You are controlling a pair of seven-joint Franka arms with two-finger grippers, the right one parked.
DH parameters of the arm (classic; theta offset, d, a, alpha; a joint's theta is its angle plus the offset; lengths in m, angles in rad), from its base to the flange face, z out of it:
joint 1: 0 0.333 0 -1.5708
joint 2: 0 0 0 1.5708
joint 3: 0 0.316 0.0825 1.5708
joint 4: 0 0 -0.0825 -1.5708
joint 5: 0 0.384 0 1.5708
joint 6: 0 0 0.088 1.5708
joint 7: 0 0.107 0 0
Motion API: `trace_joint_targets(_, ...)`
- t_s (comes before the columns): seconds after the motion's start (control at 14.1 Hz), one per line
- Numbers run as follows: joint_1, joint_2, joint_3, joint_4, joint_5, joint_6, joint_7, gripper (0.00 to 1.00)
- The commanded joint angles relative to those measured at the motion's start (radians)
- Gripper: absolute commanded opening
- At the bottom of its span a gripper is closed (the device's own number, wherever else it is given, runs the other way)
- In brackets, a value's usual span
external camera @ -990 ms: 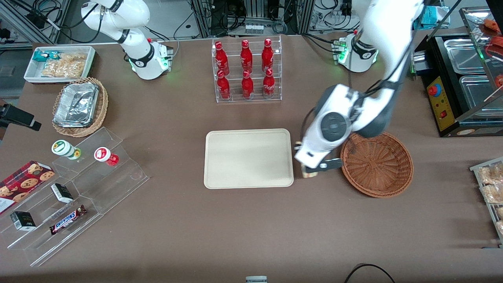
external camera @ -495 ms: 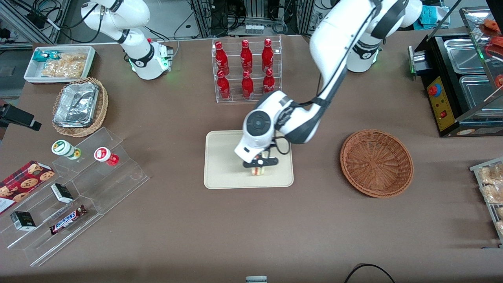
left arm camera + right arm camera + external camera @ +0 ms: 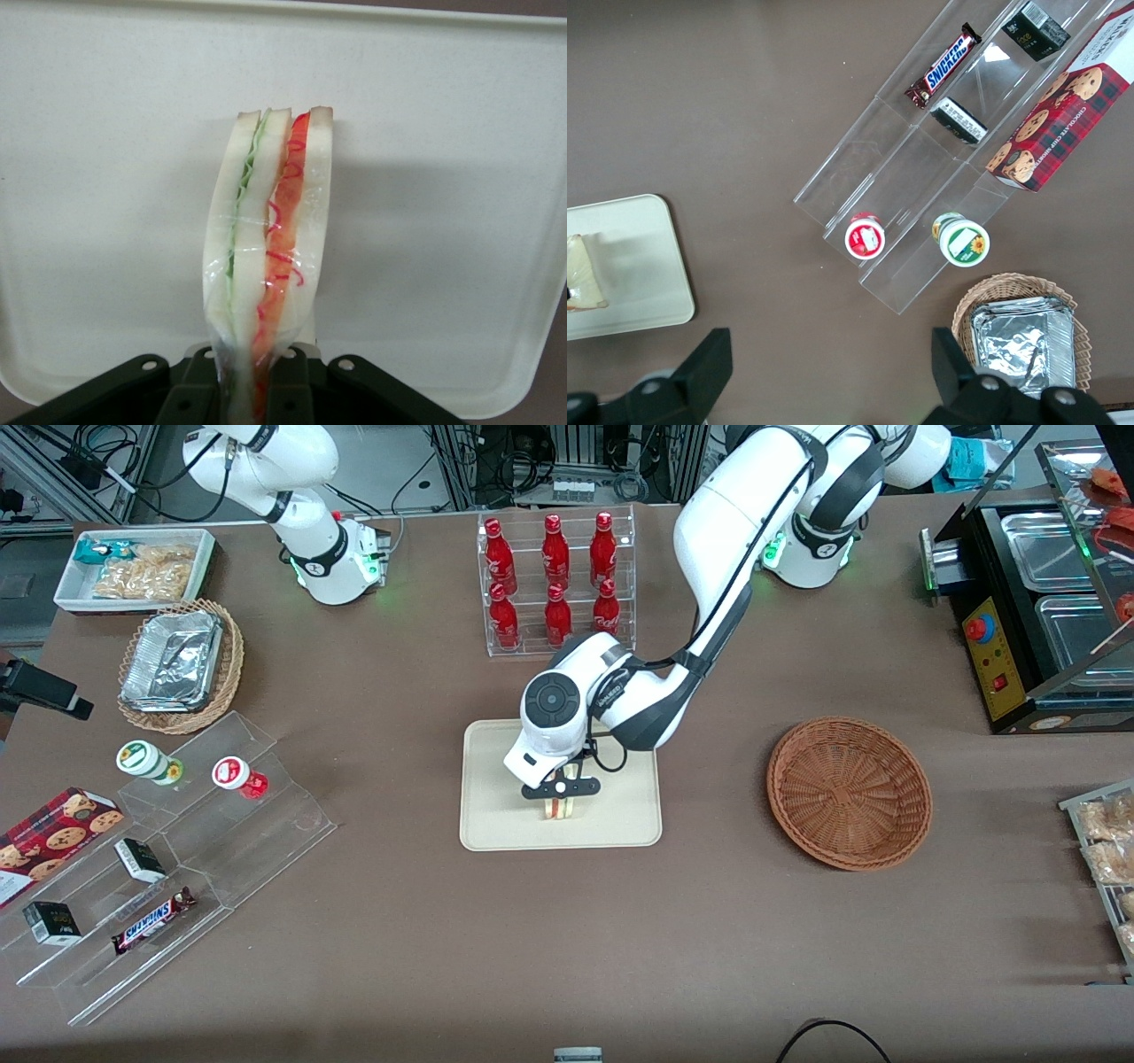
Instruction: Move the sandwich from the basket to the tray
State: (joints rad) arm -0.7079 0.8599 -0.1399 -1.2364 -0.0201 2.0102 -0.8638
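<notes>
On the brown desk (image 3: 399, 957) the sandwich (image 3: 557, 808) stands on its edge over the tray (image 3: 496, 815), near the desk's middle. The tool (image 3: 559, 790) is just above it, closed on its top. The basket (image 3: 849, 793) lies toward the working arm's end.

"SNICKERS" on chocolate bar (image 3: 152, 921) (acrylic riser), "CHOCOLATE CHIP" on cookie box (image 3: 1053, 122)

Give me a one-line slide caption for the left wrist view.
The gripper holds the wrapped sandwich on edge over the cream tray, filling stripes facing the camera.
</notes>
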Motion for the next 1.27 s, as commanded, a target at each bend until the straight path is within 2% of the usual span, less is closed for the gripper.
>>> trace_joint_targets(0.0,-0.018,0.034,0.014,0.038,0.012,-0.004,-0.009,0.10)
trace_joint_targets(0.07,-0.018,0.037,0.014,0.035,0.012,0.010,-0.009,0.17)
trace_joint_targets(0.14,-0.018,0.040,0.014,0.034,0.012,0.013,-0.009,0.29)
trace_joint_targets(0.21,-0.018,0.042,0.013,0.034,0.011,0.013,-0.011,0.60)
trace_joint_targets(0.28,-0.018,0.034,0.013,0.034,0.005,0.013,-0.029,0.99)
trace_joint_targets(0.64,-0.012,-0.105,0.014,0.034,0.003,-0.100,-0.058,1.00)
trace_joint_targets(0.85,-0.004,-0.197,0.022,0.018,0.017,-0.268,-0.093,1.00)
trace_joint_targets(1.06,0.002,-0.277,0.080,-0.105,0.016,-0.300,-0.143,1.00)
trace_joint_targets(1.2,0.054,-0.338,0.091,-0.191,0.016,-0.278,-0.115,1.00)
